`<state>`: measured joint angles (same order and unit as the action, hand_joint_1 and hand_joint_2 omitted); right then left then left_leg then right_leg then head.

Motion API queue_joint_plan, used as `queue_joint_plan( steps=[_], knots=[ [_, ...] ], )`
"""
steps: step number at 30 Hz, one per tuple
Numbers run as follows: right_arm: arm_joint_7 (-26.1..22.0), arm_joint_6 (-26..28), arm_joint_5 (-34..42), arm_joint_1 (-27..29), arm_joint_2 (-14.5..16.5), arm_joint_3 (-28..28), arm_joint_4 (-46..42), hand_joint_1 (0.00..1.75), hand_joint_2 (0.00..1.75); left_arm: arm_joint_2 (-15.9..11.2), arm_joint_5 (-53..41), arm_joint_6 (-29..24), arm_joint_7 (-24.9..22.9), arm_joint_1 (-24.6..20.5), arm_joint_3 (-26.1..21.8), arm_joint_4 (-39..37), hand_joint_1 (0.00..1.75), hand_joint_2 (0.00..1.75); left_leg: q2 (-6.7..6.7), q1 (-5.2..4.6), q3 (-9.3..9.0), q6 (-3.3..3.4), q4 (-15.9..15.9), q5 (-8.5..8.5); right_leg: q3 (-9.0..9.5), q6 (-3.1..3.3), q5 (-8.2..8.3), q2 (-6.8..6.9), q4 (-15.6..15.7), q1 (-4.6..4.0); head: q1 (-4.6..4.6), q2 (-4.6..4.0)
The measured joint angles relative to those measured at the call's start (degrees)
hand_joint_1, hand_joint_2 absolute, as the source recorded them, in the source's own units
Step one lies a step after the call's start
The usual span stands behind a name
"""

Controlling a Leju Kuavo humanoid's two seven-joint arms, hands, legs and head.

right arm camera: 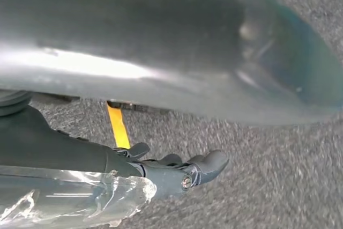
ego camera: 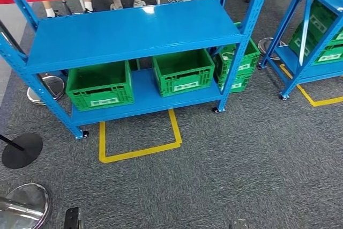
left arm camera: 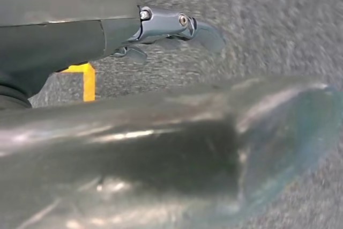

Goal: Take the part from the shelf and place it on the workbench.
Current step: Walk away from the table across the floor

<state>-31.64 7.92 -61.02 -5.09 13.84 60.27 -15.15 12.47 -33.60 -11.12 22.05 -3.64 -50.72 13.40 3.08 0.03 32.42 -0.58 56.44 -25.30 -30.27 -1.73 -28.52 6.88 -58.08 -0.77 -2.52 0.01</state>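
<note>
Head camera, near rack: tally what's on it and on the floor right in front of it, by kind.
Green crates: 2, left and middle
Blue shelf boards: 2, top and lower
Yellow floor outline: 1
Total: 5

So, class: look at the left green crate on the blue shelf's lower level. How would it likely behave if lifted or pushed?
The left green crate looks like moulded plastic with slotted walls, so probably stiff and light for its size. It appears empty, which should keep it light. Its broad flat base on the smooth lower shelf suggests that it would slide rather than tip when pushed.
</note>
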Motion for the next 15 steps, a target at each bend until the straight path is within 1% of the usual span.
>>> queue_joint_plan(
  steps=[1,2,3,4,5,6,7,8,9,10,11,12,13,14,15],
  knots=[
    [-0.03,-0.06,0.0,-0.02,-0.01,0.04,-0.01,0.0,0.0,0.02,0.0,0.0,0.0,0.06,-0.03,0.0,0.0,0.0,-0.72,0.15,0.04,0.33,-0.06,0.14,-0.53,-0.34,-1.06,-1.36,-1.4,0.17,0.08,-0.01],
    [-0.05,-0.11,-0.01,-0.01,-0.04,0.08,-0.02,0.0,0.0,0.06,-0.02,0.01,0.01,0.04,-0.05,0.0,0.0,0.0,-1.48,0.3,0.12,0.63,-0.11,0.29,-1.67,-0.68,-2.67,-3.16,-4.03,0.35,0.17,-0.01],
    [-0.08,-0.15,-0.02,0.03,-0.09,0.12,-0.02,0.0,0.0,0.09,-0.06,0.02,0.02,-0.02,-0.08,0.0,0.0,0.0,-2.22,0.34,0.24,0.83,-0.11,0.37,-3.27,-0.93,-4.61,-4.99,-7.71,0.47,0.28,-0.01],
    [-0.09,-0.16,-0.03,0.12,-0.15,0.19,-0.02,0.0,0.0,0.12,-0.1,0.04,0.03,-0.09,-0.09,0.0,0.0,0.0,-3.04,0.34,0.38,1.0,-0.1,0.46,-5.15,-1.03,-6.38,-6.02,-11.78,0.53,0.33,-0.01],
    [-0.09,-0.16,-0.07,0.2,-0.22,0.29,-0.02,0.0,0.0,0.13,-0.14,0.06,0.04,-0.11,-0.13,0.0,0.0,0.0,-3.9,0.34,0.48,1.08,-0.1,0.53,-6.68,-1.06,-7.36,-6.48,-14.86,0.54,0.34,-0.01],
    [-0.09,-0.15,-0.1,0.25,-0.27,0.39,-0.02,0.0,0.0,0.13,-0.16,0.08,0.05,-0.07,-0.17,0.0,0.0,0.0,-4.77,0.33,0.51,1.09,-0.09,0.6,-7.39,-1.02,-7.26,-6.69,-16.1,0.55,0.35,-0.01],
    [-0.1,-0.14,-0.16,0.26,-0.31,0.48,-0.02,0.0,0.0,0.12,-0.17,0.09,0.06,-0.01,-0.23,0.0,0.0,0.0,-5.68,0.34,0.51,1.03,-0.07,0.68,-6.98,-0.93,-5.96,-6.87,-14.95,0.58,0.34,-0.01],
    [-0.11,-0.1,-0.23,0.22,-0.34,0.53,-0.03,0.0,0.0,0.13,-0.18,0.1,0.08,0.03,-0.28,0.0,0.0,0.0,-6.56,0.38,0.48,0.91,-0.06,0.76,-5.54,-0.81,-3.85,-7.3,-11.7,0.65,0.34,-0.01],
    [-0.12,-0.05,-0.29,0.18,-0.36,0.56,-0.03,0.0,0.0,0.15,-0.19,0.11,0.12,0.03,-0.31,0.0,0.0,0.0,-7.38,0.42,0.49,0.75,-0.05,0.86,-3.63,-0.73,-1.84,-8.7,-7.51,0.84,0.35,-0.01],
    [-0.14,0.01,-0.34,0.15,-0.37,0.57,-0.04,0.0,0.0,0.16,-0.21,0.13,0.16,-0.03,-0.33,0.0,0.0,0.0,-8.16,0.4,0.62,0.51,0.04,0.96,-1.94,-0.68,-0.42,-10.32,-3.68,1.1,0.34,-0.01],
    [-0.15,0.09,-0.39,0.14,-0.38,0.58,-0.04,0.0,0.0,0.16,-0.22,0.15,0.21,-0.09,-0.35,0.0,0.0,0.0,-8.83,0.43,0.84,0.21,0.08,1.11,-0.86,-0.61,0.28,-11.69,-1.21,1.26,0.33,-0.01],
    [-0.16,0.16,-0.42,0.14,-0.4,0.6,-0.04,0.0,0.0,0.16,-0.23,0.16,0.24,-0.11,-0.37,0.0,0.0,0.0,-9.47,0.5,1.13,-0.18,0.07,1.32,-0.35,-0.49,0.36,-12.61,-0.12,1.31,0.32,-0.01],
    [-0.16,0.22,-0.44,0.14,-0.42,0.62,-0.04,0.0,0.0,0.14,-0.24,0.17,0.26,-0.09,-0.39,0.0,0.0,0.0,-10.13,0.6,1.42,-0.64,0.02,1.58,-0.28,-0.28,0.38,-12.4,0.02,1.21,0.29,-0.01],
    [-0.16,0.26,-0.46,0.13,-0.43,0.63,-0.04,0.0,0.0,0.11,-0.27,0.18,0.26,-0.01,-0.42,0.0,0.0,0.0,-10.75,0.76,1.64,-1.06,-0.11,1.83,-0.26,0.06,0.58,-11.73,0.03,1.16,0.31,-0.01],
    [-0.17,0.28,-0.45,0.12,-0.45,0.66,-0.05,0.0,0.0,0.11,-0.33,0.18,0.31,0.1,-0.45,0.0,0.0,0.0,-10.49,0.76,1.89,-1.42,0.04,1.74,-0.17,0.4,0.8,-11.08,0.16,1.16,0.25,-0.01]
  ],
)
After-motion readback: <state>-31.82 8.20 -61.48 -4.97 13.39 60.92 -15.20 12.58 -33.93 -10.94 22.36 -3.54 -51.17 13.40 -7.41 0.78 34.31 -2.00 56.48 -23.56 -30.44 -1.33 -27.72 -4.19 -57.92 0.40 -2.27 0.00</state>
